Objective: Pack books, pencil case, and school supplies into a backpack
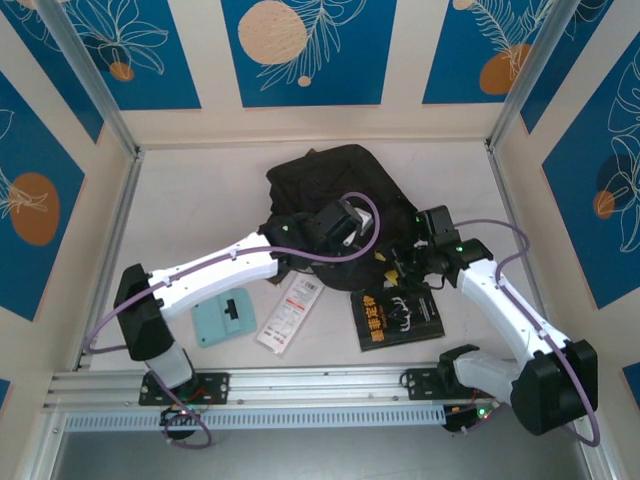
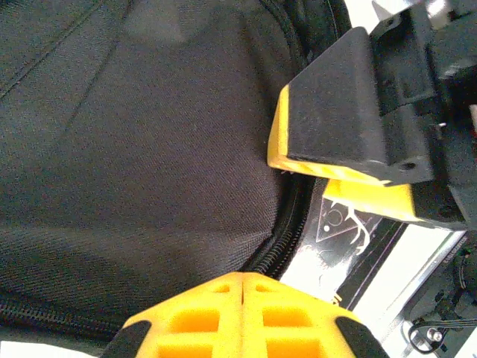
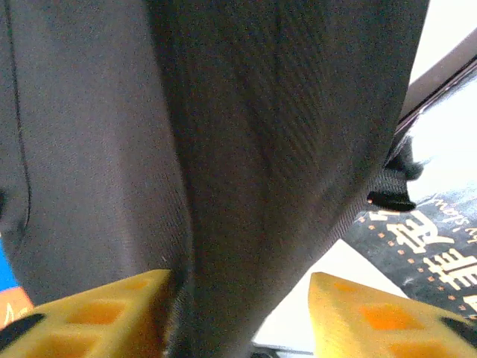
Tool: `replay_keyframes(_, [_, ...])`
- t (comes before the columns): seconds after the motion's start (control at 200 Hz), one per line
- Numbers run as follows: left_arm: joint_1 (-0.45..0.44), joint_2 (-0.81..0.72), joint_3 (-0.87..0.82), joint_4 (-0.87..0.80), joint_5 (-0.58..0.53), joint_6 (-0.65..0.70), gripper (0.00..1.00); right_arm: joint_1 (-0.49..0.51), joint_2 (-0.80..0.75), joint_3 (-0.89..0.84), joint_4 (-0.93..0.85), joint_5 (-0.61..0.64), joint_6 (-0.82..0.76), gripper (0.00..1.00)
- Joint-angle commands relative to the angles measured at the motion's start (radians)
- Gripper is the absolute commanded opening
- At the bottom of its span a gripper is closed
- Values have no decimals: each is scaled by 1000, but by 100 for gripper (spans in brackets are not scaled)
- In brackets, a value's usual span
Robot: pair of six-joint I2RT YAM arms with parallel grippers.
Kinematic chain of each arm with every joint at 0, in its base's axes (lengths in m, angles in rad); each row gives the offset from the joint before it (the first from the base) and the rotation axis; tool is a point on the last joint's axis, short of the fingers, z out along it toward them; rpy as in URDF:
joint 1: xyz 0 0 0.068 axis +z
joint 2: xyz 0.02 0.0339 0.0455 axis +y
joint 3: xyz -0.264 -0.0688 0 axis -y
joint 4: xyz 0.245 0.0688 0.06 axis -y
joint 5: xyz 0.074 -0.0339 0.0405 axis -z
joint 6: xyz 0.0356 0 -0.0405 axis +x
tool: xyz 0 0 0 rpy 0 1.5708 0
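Two things we see at the backpack (image 1: 318,180): left end effector (image 2: 244,282) clamped together, right end effector (image 3: 240,298) parted around its fabric fold.

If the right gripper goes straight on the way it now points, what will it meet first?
Probably the backpack: a fold of its black fabric lies between the open fingers of the right gripper.

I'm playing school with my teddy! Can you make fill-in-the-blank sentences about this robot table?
1. The backpack is ___ in colour.
2. In the top view, the teal piece lies ___ of the white packet.
3. The black book lies flat on the ___.
Missing words: black; left; table.
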Motion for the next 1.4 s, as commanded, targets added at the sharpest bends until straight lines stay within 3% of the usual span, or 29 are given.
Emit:
replay_keyframes(0.0, [3, -51, -22, 10, 6, 4, 0, 3, 21, -9, 9, 55, -51, 38])
replay_keyframes(0.105, [3, -56, -40, -5, -11, 16, 0, 4, 32, -13, 2, 80, -71, 13])
replay_keyframes(0.2, [3, -66, -57, -22, -77, 40, 0, 8, 23, -16, -7, 98, -81, 0])
replay_keyframes(0.49, [3, -36, -39, -123, -272, 136, 0, 22, 2, -9, -51, 151, -111, 0])
replay_keyframes(0.68, [5, -30, -67, -135, -328, 151, 0, 20, -4, 6, -69, 172, -140, 0])
replay_keyframes(1.395, [140, -106, -150, -122, -272, 157, 0, -34, -17, 48, -95, 195, -256, 0])
